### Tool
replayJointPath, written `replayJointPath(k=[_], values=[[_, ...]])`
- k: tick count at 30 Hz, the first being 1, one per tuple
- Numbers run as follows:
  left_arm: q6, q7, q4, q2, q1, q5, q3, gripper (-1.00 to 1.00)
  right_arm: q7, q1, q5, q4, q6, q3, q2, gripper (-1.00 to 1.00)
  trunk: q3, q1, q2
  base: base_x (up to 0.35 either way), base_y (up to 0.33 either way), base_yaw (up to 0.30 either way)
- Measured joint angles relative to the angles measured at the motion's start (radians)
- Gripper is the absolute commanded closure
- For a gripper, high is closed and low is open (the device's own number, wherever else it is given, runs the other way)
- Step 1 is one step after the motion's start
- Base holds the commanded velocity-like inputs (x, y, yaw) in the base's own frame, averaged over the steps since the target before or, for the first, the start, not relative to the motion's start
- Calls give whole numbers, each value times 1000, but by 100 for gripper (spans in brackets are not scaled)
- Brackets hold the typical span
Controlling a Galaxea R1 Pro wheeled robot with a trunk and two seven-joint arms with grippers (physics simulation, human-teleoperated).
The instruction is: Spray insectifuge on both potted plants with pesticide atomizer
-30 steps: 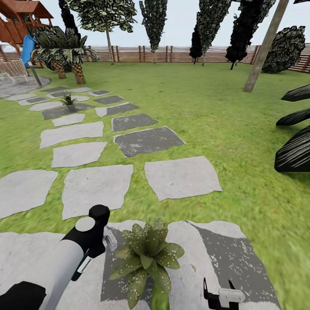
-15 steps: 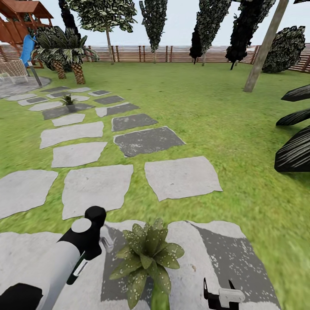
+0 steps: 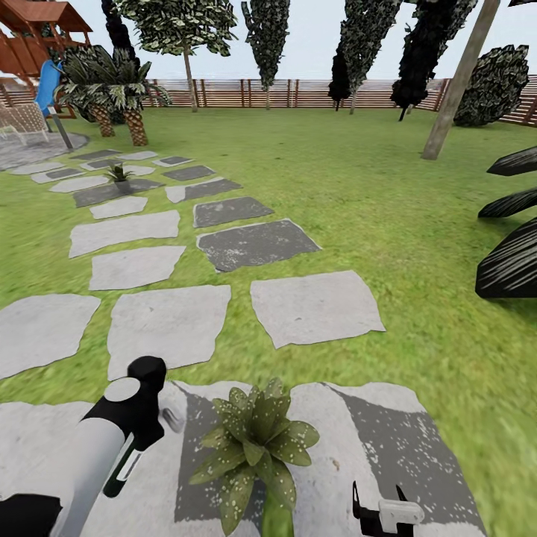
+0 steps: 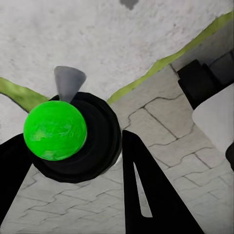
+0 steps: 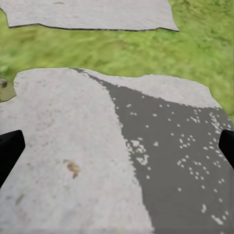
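While the left gripper [image 4: 73,161] clamps the pesticide atomizer [image 4: 55,130] and the right gripper [image 5: 117,146] hangs open, aim nozzle squarely at the nearest potted plant [image 3: 255,440].

A green lawn [image 3: 358,186] runs back to a brown slatted fence [image 3: 298,93] under a pale sky. Grey and white stepping stones [image 3: 168,324] curve off towards a wooden play structure [image 3: 33,33] with a blue slide. Tall trees [image 3: 265,33] and scaly-trunked palms [image 3: 112,86] line the far edge.
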Motion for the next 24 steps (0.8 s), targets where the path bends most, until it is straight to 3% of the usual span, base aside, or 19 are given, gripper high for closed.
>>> replayJointPath(k=[9, 14, 20, 22, 24], values=[[-8, 10, 60, -41, 2, 22, -9, 100, 0, 0, 0, 0, 0, 0, 0, -100, 0, 0, 0, 87, 45, 0], [-9, 91, 81, -29, 1, 46, -1, 100, 0, 0, 0, 0, 0, 0, 0, -100, 0, 0, 0, -59, 5, 0], [-9, 165, 78, -29, 1, 141, 5, 100, 0, 0, 0, 0, 0, 0, 0, -100, 0, 1, 0, -323, 0, 0], [-10, 243, 82, -26, 1, 260, 5, 100, 0, 0, 0, 0, 0, 0, 0, -100, 0, 1, 0, -336, 0, 0], [-22, 299, 84, -25, 3, 330, 4, 100, 0, 0, 0, 0, 0, 0, 0, -100, 0, 1, 0, -337, 0, 0]])
